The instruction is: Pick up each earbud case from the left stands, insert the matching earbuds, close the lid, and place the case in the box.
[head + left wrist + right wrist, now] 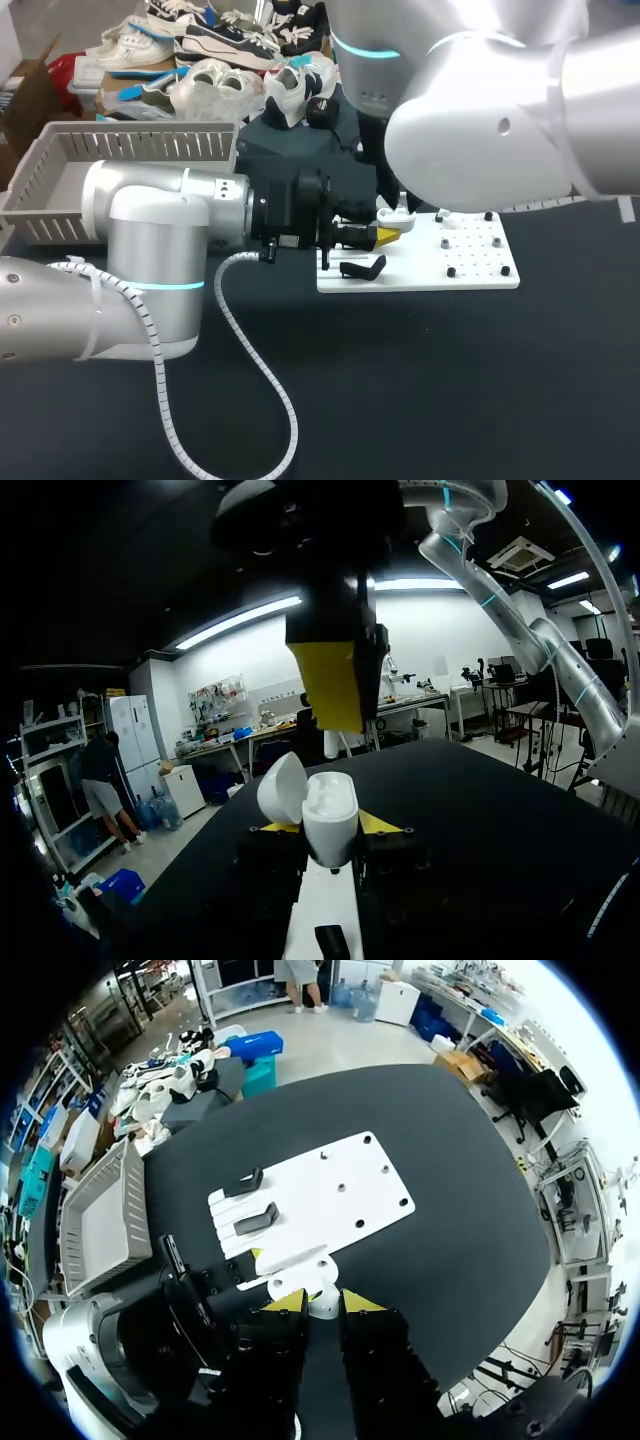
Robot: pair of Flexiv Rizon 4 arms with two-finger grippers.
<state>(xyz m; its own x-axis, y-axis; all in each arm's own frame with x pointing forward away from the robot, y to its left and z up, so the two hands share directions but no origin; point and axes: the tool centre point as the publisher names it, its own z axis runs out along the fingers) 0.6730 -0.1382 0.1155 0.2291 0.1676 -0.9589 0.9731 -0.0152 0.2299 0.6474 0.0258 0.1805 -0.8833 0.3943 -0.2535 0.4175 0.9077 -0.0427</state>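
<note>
Left wrist view: earbud case (330, 810) clamped in left end effector (328, 826).

The left arm (150, 220) lies level across the table, its left gripper (328, 828) clamped on an open earbud case (330, 805). The right arm (500, 130) stands over it, with the right gripper (322, 1302) pointing straight down and its fingers nearly together, pinching an earbud (332, 745).

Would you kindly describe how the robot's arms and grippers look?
The left arm and right arm are rounded silver shells with cyan rings. A white spiral-wrapped cable hangs from the left arm. The left gripper and right gripper are black, yellow-tipped.
</note>
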